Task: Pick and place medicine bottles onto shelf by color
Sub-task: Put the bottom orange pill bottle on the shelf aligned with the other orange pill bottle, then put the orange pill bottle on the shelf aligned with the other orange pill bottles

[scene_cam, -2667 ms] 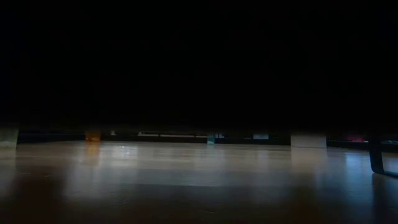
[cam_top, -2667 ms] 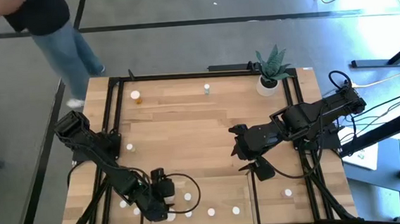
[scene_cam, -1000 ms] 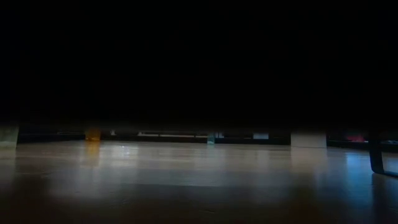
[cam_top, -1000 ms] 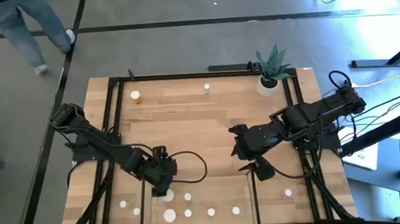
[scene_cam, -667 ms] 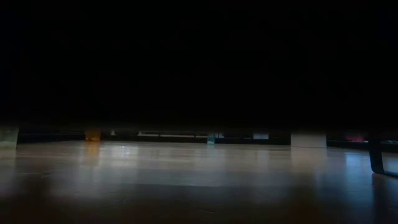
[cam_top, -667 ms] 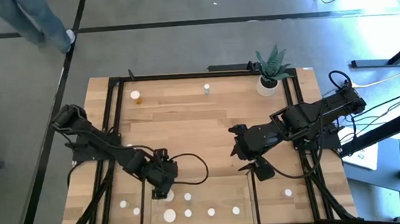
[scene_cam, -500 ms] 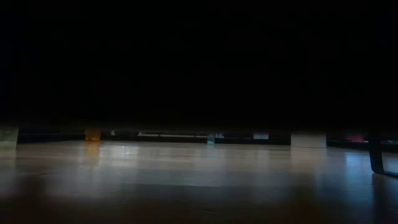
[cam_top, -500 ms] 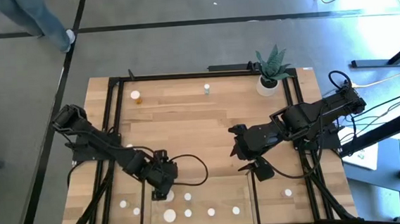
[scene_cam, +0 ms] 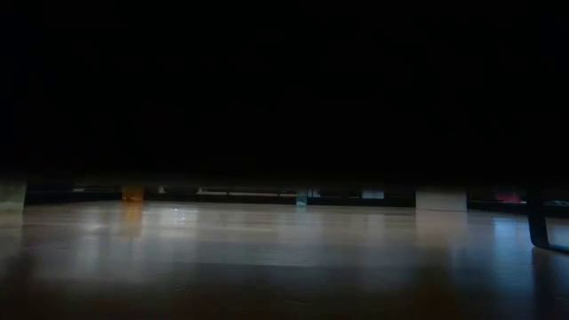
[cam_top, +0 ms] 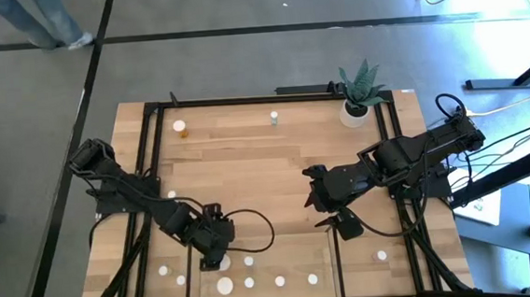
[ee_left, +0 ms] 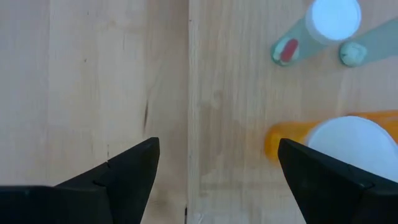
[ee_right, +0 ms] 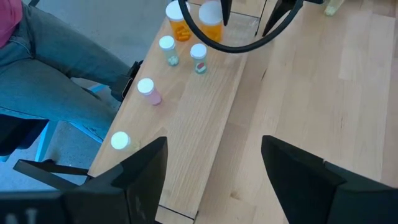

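Observation:
Several white-capped medicine bottles [cam_top: 249,282] stand upright on the light-wood shelf [cam_top: 291,259] at the table's near edge. Two more [cam_top: 164,270] stand left of it and one [cam_top: 381,255] to its right. An amber bottle [cam_top: 180,127] and a greenish one [cam_top: 273,118] stand at the far edge. My left gripper [cam_top: 219,253] hangs open, pointing down over the shelf's left end. An amber bottle [ee_left: 348,140] lies just outside one of its fingers, untouched, and a small clear bottle [ee_left: 333,18] stands beyond. My right gripper [cam_top: 343,225] waits open and raised at mid-right.
A white pot with a spiky green plant [cam_top: 356,109] stands at the far right corner. Dark frame bars [cam_top: 150,175] run along the table's sides. A single bottle [cam_top: 171,194] stands by the left bar. A person's legs [ee_right: 56,62] show beyond the table's near edge.
My left gripper has eased slightly away from the table's near edge, over the shelf's left end, tipping a little further down and staying open. A person beyond the far left corner has walked almost out of the high view.

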Available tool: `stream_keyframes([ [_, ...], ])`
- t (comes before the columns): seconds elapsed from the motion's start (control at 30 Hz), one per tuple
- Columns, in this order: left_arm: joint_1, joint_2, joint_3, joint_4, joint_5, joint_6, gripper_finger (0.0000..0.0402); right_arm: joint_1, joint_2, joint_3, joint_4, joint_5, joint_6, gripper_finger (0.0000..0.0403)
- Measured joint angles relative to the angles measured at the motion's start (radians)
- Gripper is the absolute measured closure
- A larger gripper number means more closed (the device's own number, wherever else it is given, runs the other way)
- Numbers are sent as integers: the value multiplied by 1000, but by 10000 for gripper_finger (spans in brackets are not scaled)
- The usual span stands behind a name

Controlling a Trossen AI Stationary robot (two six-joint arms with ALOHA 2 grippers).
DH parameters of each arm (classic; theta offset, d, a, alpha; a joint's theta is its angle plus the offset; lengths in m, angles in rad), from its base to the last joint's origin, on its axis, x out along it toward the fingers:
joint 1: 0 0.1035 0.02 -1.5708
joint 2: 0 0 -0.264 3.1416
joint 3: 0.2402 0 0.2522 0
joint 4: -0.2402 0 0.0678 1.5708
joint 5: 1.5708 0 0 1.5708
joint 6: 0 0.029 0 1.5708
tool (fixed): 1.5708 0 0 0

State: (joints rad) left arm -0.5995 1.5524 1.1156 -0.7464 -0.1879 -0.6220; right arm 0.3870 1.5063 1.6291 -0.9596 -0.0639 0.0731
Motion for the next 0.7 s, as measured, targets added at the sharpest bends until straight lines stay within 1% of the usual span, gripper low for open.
stream_keyframes([
  [0.1, 0, 0, 0, -1, -10, 1, 80, 0, 0, 0, 0, 0, 0, 141],
  [0.3, 29, -54, 4, -14, -107, -5, 80, 0, 0, 0, 0, 0, 0, 141],
  [0.4, 56, -91, 34, -18, -168, -3, 80, 0, 0, 0, 0, 0, 0, 141],
  [0.63, 145, -178, 108, -149, -258, 22, 80, 0, 0, 0, 0, 0, 0, 141],
  [0.7, 181, -200, 116, -202, -270, 21, 80, 0, 0, 0, 0, 0, 0, 141],
])
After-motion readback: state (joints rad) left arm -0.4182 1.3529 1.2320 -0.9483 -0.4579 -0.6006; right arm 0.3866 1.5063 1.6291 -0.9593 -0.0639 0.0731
